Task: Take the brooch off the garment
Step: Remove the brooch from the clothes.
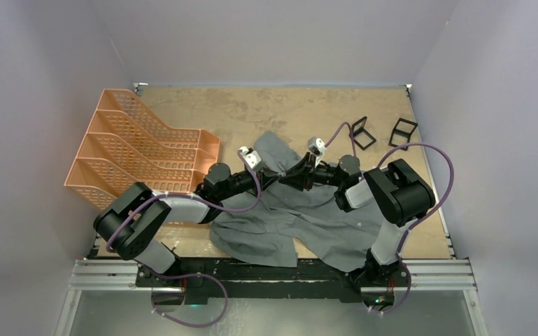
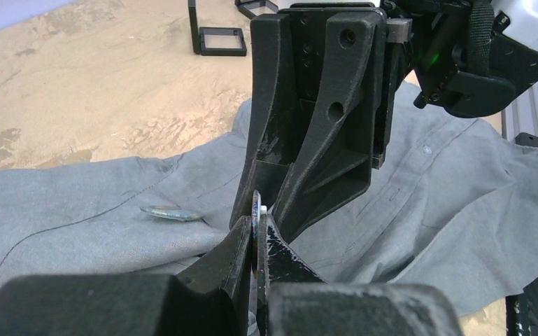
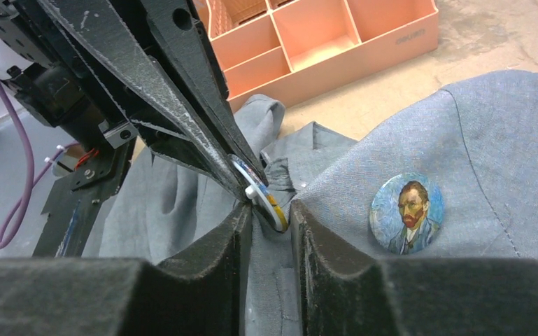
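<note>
Grey short-sleeved button-up shirt (image 1: 280,227) lies crumpled mid tan worktop (image 1: 252,112), spilling to the near edge. Claws meet over it at centre. Left gripper (image 2: 257,229) is pressed together on a thin round disc brooch (image 3: 264,198), held edge-on with cloth bunched beneath. Right gripper (image 3: 271,225) is narrowed around the disc's lower rim; real grip, cannot tell. Looks mid-handover: disc already clear of fabric. A round painted-portrait brooch (image 3: 406,212) lies flat on the shirt, untouched.

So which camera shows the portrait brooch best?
Right wrist: the portrait brooch faces it, lying flat on the grey shirt. Left wrist catches it only edge-on. From the top camera I cannot make it out.
</note>
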Controlling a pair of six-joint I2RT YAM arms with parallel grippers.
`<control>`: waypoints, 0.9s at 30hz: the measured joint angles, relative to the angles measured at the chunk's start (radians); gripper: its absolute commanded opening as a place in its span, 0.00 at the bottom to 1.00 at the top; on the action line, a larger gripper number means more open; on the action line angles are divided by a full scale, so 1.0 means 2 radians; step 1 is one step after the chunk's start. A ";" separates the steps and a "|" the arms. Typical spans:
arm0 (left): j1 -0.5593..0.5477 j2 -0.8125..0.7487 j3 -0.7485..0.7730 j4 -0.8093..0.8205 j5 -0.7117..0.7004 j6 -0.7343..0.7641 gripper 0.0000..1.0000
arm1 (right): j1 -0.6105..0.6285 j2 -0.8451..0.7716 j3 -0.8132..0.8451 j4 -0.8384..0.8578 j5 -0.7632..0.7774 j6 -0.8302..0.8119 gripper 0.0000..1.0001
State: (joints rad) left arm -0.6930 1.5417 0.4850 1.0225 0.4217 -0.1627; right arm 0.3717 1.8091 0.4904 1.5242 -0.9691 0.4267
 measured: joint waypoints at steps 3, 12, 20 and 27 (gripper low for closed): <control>0.001 0.000 0.002 -0.006 0.005 0.005 0.00 | 0.000 0.000 0.000 0.000 -0.009 0.000 0.15; 0.003 -0.001 0.009 -0.024 0.016 0.014 0.14 | -0.002 0.000 0.000 -0.003 -0.022 0.000 0.03; 0.006 -0.016 0.010 -0.048 0.007 0.015 0.19 | -0.002 0.000 0.002 -0.002 -0.025 0.000 0.01; 0.010 -0.040 0.010 -0.067 -0.002 0.026 0.20 | 0.000 0.000 0.007 0.000 -0.026 0.000 0.00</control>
State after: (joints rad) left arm -0.6731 1.4616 0.5041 0.8883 0.4168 -0.1116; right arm 0.3710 1.8091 0.5049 1.5238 -1.0210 0.4267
